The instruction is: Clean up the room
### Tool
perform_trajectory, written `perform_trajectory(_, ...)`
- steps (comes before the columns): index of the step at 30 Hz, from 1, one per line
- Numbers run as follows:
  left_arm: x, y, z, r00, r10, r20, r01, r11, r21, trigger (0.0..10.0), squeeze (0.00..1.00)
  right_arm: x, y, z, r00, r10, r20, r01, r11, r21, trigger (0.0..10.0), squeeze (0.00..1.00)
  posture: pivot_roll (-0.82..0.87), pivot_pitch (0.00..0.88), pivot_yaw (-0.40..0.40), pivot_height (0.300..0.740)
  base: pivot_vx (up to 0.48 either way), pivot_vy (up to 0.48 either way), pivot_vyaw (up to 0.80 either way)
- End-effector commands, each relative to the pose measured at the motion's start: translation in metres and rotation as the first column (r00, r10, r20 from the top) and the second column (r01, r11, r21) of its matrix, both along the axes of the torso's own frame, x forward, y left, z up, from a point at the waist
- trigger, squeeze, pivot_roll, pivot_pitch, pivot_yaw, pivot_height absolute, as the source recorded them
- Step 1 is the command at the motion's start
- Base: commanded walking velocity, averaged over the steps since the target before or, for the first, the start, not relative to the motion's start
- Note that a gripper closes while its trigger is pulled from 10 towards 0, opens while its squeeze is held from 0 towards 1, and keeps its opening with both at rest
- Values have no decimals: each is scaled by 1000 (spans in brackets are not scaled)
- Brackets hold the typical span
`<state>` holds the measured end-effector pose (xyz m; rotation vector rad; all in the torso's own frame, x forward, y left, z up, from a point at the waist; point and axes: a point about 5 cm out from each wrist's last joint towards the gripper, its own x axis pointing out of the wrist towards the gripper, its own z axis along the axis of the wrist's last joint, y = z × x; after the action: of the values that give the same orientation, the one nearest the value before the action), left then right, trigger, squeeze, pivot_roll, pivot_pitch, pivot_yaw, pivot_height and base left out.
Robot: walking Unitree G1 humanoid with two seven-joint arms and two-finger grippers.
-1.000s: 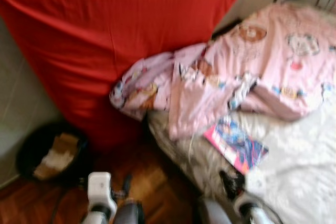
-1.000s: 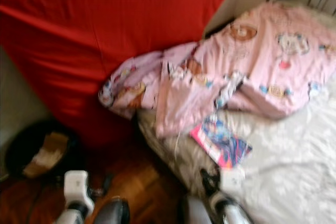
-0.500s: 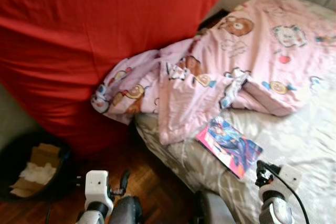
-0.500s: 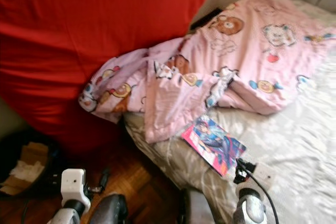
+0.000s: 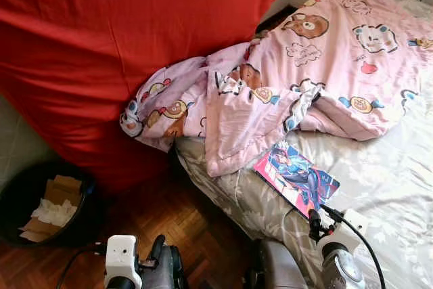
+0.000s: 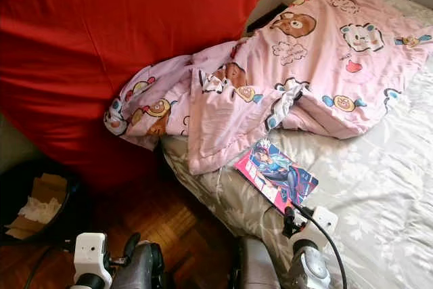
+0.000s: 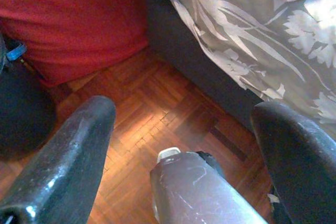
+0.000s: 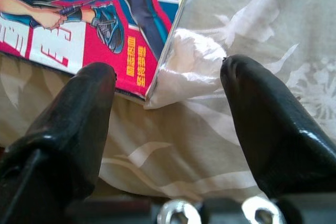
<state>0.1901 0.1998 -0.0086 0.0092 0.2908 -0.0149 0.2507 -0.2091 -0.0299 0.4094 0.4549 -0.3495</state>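
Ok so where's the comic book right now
The comic book lies flat on the bed's grey sheet, just below the crumpled pink blanket and directly ahead of the open right gripper.

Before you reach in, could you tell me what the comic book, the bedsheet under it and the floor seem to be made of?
Comic book: paper with a glossy printed cover, judging by the sheen and thin edge. Bedsheet: soft woven fabric, grey with a pale leaf print, creased into folds. Floor: reddish wooden parquet, small blocks with a slight shine.
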Motion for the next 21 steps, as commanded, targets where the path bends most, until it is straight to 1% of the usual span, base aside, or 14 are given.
perform_trajectory(1, -9, 2, -2, 1000, -6, -25, 7, 1000, 15, 10000, 0, -5, -5, -4, 998, -37, -43, 37, 999, 11, 10000, 0, -1, 279, -12, 627, 0, 0, 0)
perform_trajectory(3, -14, 3, -2, 999, -13, -32, 14, 1000, 24, 10000, 0, -4, -8, -5, 997, -65, -52, 67, 997, 32, 10000, 0, 8, 292, -9, 627, 0, 0, 0)
perform_trajectory(5, -22, 1, -1, 999, -28, -40, 30, 999, 32, 10000, 0, -3, -12, -3, 994, -97, -50, 98, 995, 25, 10000, 0, 29, 312, -1, 627, 0, 0, 0)
perform_trajectory(6, -22, 1, -1, 999, -28, -40, 30, 999, 32, 10000, 0, -3, -12, -3, 994, -97, -50, 98, 995, 25, 10000, 0, 29, 312, -1, 627, 0, 0, 0)
perform_trajectory(7, -26, 1, 0, 999, -35, -41, 37, 999, 34, 10000, 0, 1, -15, 2, 992, -123, -13, 123, 992, 31, 10000, 0, 35, 329, 2, 627, 0, 0, 0)
perform_trajectory(8, -26, 1, 0, 999, -35, -41, 37, 999, 34, 10000, 0, 1, -15, 2, 992, -123, -13, 123, 992, 31, 10000, 0, 35, 329, 2, 627, 0, 0, 0)
perform_trajectory(10, -31, 2, 2, 998, -41, -45, 43, 998, 38, 10000, 0, 6, -18, 8, 989, -145, 38, 144, 989, 40, 10000, 0, 35, 345, 7, 627, 0, 0, 0)
perform_trajectory(12, -34, 4, 2, 998, -43, -53, 45, 998, 42, 10000, 0, 9, -20, 12, 986, -157, 57, 154, 987, 45, 10000, 0, 34, 354, 10, 627, 0, 0, 0)
perform_trajectory(15, -36, 5, 2, 997, -43, -62, 46, 998, 49, 10000, 0, 10, -20, 12, 987, -152, 47, 150, 988, 48, 10000, 0, 38, 362, 14, 627, 0, 0, 0)
perform_trajectory(19, -39, 6, 7, 997, -54, -60, 57, 997, 61, 10000, 0, 10, -12, 6, 997, -83, 8, 82, 993, 84, 10000, 0, 60, 380, 20, 627, 0, 0, 0)
perform_trajectory(21, -41, 5, 10, 997, -56, -57, 60, 996, 61, 10000, 0, 8, -11, 5, 998, -67, 1, 67, 995, 68, 10000, 0, 65, 384, 21, 627, 0, 0, 0)
